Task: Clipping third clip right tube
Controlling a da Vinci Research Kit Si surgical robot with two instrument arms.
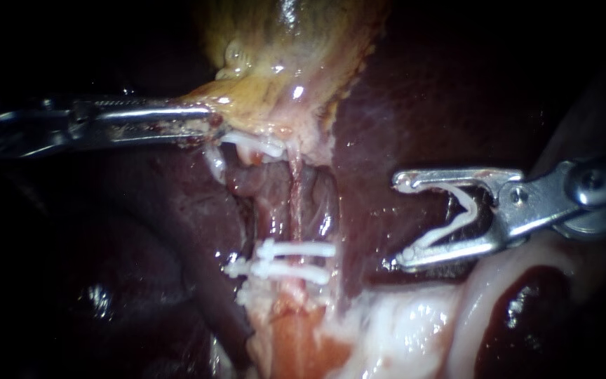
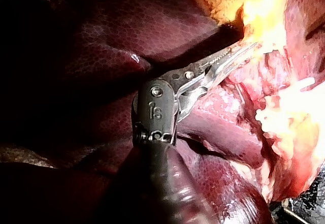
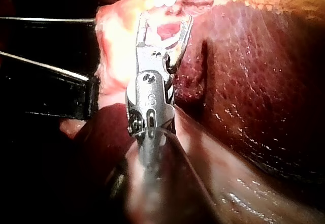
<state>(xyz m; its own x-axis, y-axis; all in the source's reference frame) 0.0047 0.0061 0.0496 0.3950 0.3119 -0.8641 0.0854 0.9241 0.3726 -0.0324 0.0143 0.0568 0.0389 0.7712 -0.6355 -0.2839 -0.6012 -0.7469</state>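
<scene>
While right instrument (image 1: 396, 223) holds clip (image 1: 450, 227), tube (image 1: 294, 203) apart

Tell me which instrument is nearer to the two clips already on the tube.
Right. My right instrument, carrying a loaded clip in its wide jaws, sits just beside the two clips, over the liver. My left instrument grips the gallbladder, farther up the tube.

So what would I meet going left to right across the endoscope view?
Left instrument, gripping the gallbladder edge → two clips on the tube → right instrument, a loaded clip between its jaws.
</scene>
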